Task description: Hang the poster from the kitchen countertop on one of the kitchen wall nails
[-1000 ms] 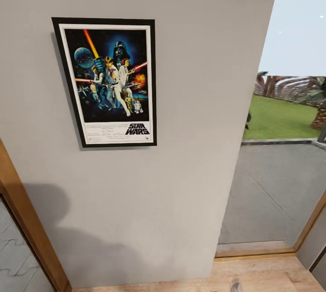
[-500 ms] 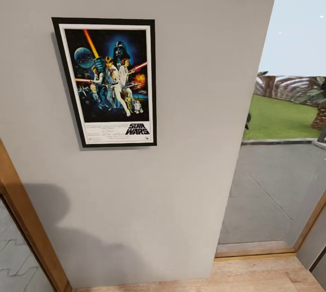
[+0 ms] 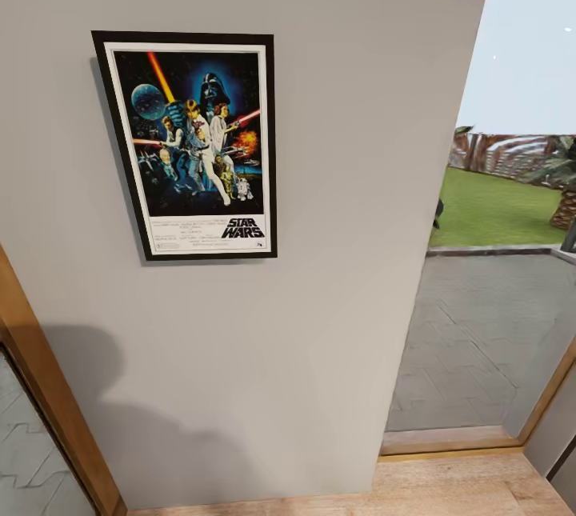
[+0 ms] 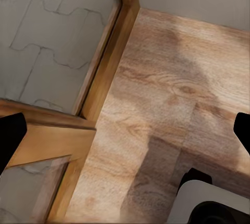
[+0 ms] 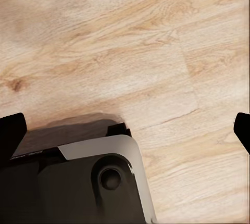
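Observation:
The poster, black-framed with a white margin and STAR WARS lettering, hangs flat and upright on the off-white wall in the head view, with nothing holding it. No wall nail shows as a separate dot, and the kitchen countertop is out of view. In the left wrist view my left gripper is open, its dark fingertips spread to both edges over the wooden floor. My right gripper is also open over the floor, with nothing between its fingers.
A wooden door frame with a glass panel runs along the wall's left. To the right a wood-framed glass opening looks onto paving and lawn. Pale wood flooring lies below. My grey and black base shows beneath both grippers.
A small grey tip at the bottom edge of the head view one second ago has dropped out of sight. The poster has stayed put on the wall.

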Available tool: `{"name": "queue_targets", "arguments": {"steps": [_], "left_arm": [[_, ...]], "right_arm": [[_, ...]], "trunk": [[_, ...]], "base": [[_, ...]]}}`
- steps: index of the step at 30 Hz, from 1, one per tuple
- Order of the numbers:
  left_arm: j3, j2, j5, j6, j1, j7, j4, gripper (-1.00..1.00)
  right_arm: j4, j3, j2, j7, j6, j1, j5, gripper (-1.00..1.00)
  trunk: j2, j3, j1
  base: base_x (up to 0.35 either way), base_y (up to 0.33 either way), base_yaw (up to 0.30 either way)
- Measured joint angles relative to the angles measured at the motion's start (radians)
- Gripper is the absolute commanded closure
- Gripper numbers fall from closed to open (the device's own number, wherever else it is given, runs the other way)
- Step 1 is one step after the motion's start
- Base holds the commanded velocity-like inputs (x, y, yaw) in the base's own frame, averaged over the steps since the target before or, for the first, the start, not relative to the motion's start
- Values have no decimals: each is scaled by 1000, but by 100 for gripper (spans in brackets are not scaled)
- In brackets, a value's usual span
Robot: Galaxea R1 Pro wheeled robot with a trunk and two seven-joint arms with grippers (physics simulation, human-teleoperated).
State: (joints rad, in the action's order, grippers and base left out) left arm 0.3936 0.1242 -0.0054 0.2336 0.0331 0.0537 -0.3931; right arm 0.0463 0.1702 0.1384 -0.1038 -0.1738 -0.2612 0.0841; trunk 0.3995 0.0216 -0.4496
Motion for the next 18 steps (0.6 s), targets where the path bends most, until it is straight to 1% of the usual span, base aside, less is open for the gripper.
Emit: {"name": "queue_targets", "arguments": {"steps": [6,18], "left_arm": [[0,-1,0,1,0,10,2,-100],[1,-3,0,2,0,10,4,-100]], "right_arm": [[0,0,-1,10,-1,0,2,-100],[0,1,-1,12,-3,0,2,-100]], "trunk": [[0,0,0],[0,0,0]], "base": [[0,0,0],[0,0,0]]}}
